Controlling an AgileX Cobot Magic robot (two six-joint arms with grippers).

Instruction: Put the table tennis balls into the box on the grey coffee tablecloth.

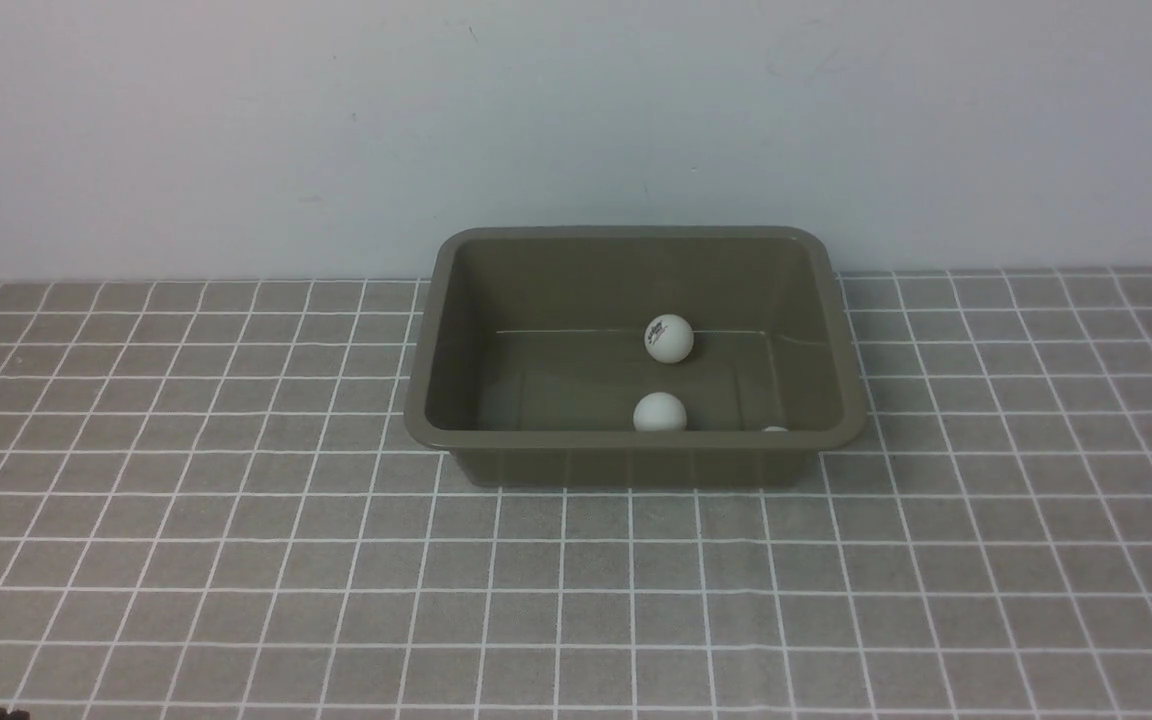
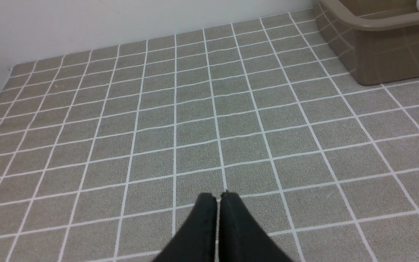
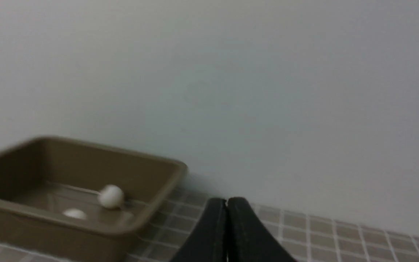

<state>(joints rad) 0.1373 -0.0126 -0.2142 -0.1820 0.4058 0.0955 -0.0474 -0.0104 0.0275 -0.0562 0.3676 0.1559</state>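
Observation:
The olive-brown box (image 1: 636,462) stands on the grey coffee tablecloth (image 1: 236,560) near the back wall. Three white table tennis balls lie inside it: one with a dark logo (image 1: 669,338) toward the back, one (image 1: 659,412) near the front wall, and a third (image 1: 775,429) barely showing over the front rim. In the left wrist view my left gripper (image 2: 218,196) is shut and empty above bare cloth, with the box corner (image 2: 376,47) far off. In the right wrist view my right gripper (image 3: 227,201) is shut and empty, raised beside the box (image 3: 67,233), where two balls (image 3: 111,196) show.
A plain pale wall (image 1: 576,120) runs right behind the box. The checked cloth reaches the table's left, right and front edges. Neither arm shows in the front view except a dark speck (image 1: 4,714) at the bottom left.

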